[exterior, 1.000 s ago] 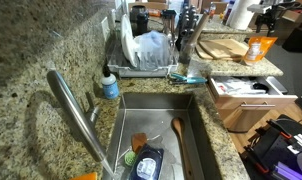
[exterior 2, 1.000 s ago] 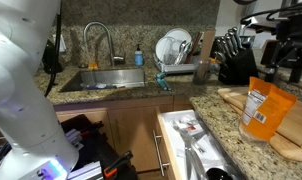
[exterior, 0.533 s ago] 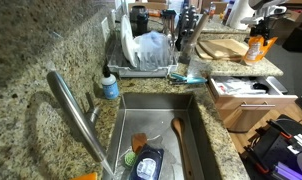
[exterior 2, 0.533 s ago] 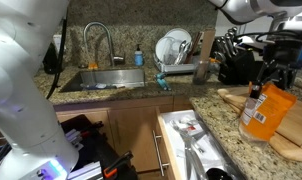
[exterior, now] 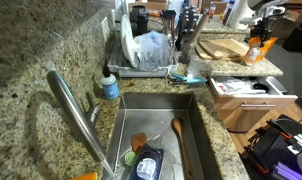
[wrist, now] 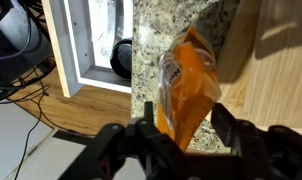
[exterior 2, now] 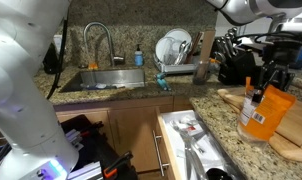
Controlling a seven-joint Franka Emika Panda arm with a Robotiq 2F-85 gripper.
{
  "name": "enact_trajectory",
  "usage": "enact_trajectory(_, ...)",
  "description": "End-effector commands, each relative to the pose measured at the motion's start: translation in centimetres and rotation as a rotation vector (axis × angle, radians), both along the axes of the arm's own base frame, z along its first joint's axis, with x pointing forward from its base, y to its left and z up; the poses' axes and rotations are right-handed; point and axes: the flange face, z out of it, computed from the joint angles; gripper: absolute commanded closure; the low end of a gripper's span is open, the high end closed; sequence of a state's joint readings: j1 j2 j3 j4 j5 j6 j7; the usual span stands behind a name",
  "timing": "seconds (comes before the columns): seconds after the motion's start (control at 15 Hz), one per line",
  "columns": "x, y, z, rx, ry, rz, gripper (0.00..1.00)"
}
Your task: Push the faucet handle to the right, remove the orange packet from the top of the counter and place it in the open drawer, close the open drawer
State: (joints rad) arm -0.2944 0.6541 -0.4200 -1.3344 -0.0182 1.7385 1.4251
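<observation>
Orange packet [exterior 2: 266, 108] stands upright on counter [exterior 2: 209, 112] at the board [exterior 2: 291, 148] edge, just beside the open drawer [exterior 2: 186, 140]. Gripper [exterior 2: 272, 78] straddles its top, jaws partway apart; can't tell if the pads bite. Step looks like the pick. To do it well: centre the flat top between the fingers [wrist: 141, 135], pinch squarely across the faces, lift straight up to clear the board, then swing over the drawer.
</observation>
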Motion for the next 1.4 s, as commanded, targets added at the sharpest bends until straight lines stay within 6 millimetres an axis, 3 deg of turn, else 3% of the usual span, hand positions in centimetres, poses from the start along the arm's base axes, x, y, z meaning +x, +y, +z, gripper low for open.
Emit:
enact_trajectory(0.0, 0.3, -0.2, -0.3, -0.012, 0.000, -0.020, 0.72)
enact_trajectory(0.2, 0.5, -0.4, -0.3, -0.033, -0.003, -0.035, 0.96)
enact_trajectory(0.27, 0.6, -0.5, 0.0, -0.052, -0.010, -0.040, 1.00)
enact_trajectory(0.47, 1.3, -0.7, 1.2, -0.124, -0.046, -0.059, 0.99)
enact_trajectory(0.67, 1.2, 0.0, 4.7, -0.117, -0.076, -0.043, 1.00)
enact_trajectory(1.0, -1.6, 3.4, 10.2, -0.014, -0.024, 0.141, 1.00)
enact_trajectory(1.33, -4.8, 5.1, 11.3, 0.009, 0.120, 0.241, 1.00)
